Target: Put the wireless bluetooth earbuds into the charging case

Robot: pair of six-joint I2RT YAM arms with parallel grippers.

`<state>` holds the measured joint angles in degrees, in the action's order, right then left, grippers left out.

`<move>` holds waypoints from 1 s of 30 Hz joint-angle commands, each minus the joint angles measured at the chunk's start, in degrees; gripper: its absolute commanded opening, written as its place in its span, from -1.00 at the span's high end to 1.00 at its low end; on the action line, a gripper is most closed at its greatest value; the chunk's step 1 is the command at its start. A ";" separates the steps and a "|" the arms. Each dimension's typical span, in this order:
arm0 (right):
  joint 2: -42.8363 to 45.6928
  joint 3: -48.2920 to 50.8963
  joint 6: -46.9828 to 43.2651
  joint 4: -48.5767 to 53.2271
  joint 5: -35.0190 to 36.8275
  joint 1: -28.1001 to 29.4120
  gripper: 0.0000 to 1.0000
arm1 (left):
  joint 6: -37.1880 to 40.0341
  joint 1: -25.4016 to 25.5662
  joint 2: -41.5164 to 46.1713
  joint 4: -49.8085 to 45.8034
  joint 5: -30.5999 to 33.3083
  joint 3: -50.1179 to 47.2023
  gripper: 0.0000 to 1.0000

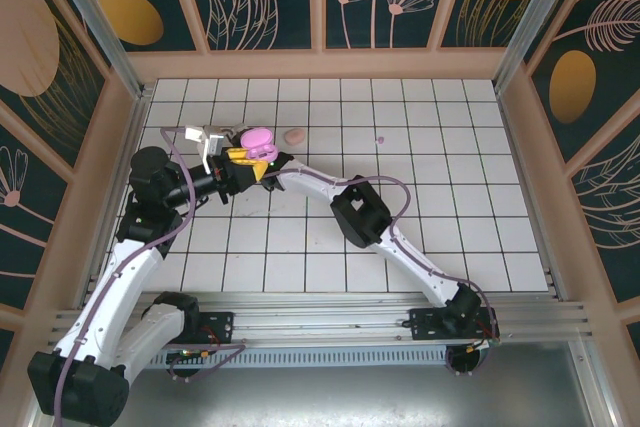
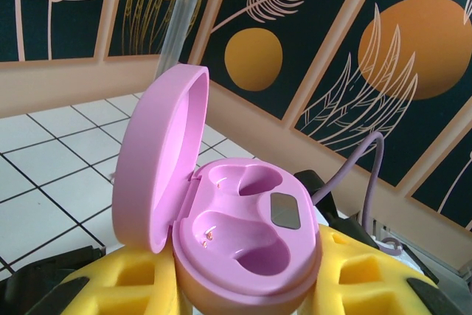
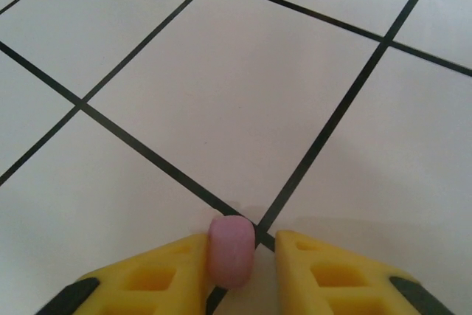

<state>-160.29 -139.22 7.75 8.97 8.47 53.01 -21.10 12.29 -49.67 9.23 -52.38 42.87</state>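
My left gripper (image 2: 243, 289) is shut on the pink charging case (image 2: 251, 234), whose base sits between the yellow fingers (image 2: 125, 285). The lid (image 2: 158, 153) stands open to the left and both wells are empty. From above, the case (image 1: 257, 137) is held over the far left of the floor. In the right wrist view a pale pink earbud (image 3: 231, 250) lies on the white tiles between the fingers of my right gripper (image 3: 242, 245). It touches the left finger (image 3: 169, 274), and a small gap separates it from the right one. A tiny lilac earbud (image 1: 378, 139) lies further right.
A second oval peach-pink case (image 1: 293, 135) lies on the tiles just right of the held case. My right arm (image 1: 360, 209) stretches diagonally across the floor towards the left gripper. Wooden walls (image 1: 320, 65) fence in the tiled floor.
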 commanded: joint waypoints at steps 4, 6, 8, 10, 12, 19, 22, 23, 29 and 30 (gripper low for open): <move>6.16 10.05 -0.10 2.75 1.20 0.78 0.56 | 0.37 -0.43 0.79 1.71 0.35 0.40 0.67; 9.26 14.45 0.13 1.03 1.55 0.53 0.59 | 0.45 -0.43 1.06 1.43 0.38 0.30 0.67; 12.43 19.40 0.73 -0.71 1.74 0.27 0.60 | 0.58 -0.45 1.37 1.16 0.65 0.35 0.67; 15.41 24.38 1.49 -2.19 1.82 -0.06 0.62 | 0.71 -0.45 1.57 0.91 0.65 0.28 0.67; 18.67 29.83 2.01 -3.94 1.97 -0.25 0.65 | 0.77 -0.43 1.73 0.78 0.67 0.29 0.67; 30.95 50.20 6.28 -9.81 2.31 -1.23 0.70 | 0.87 -0.44 1.95 0.65 0.78 0.10 0.67; 36.65 59.54 8.31 -11.75 2.72 -1.42 0.71 | 1.11 -0.43 1.84 0.44 0.77 -0.20 0.67; 38.69 62.70 9.03 -11.92 3.25 -1.48 0.72 | 1.25 -0.50 1.85 0.35 0.76 -0.29 0.67; 47.81 75.88 14.70 -8.92 3.77 -4.07 0.72 | 1.85 -0.43 -0.07 0.34 0.45 -1.30 0.68; 48.95 77.41 15.94 -7.95 3.35 -4.99 0.72 | 1.83 -0.48 -0.74 0.45 0.10 -1.38 0.68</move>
<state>-113.99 -65.45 18.87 -3.14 11.07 50.33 -20.67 12.29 -49.34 9.17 -51.81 42.13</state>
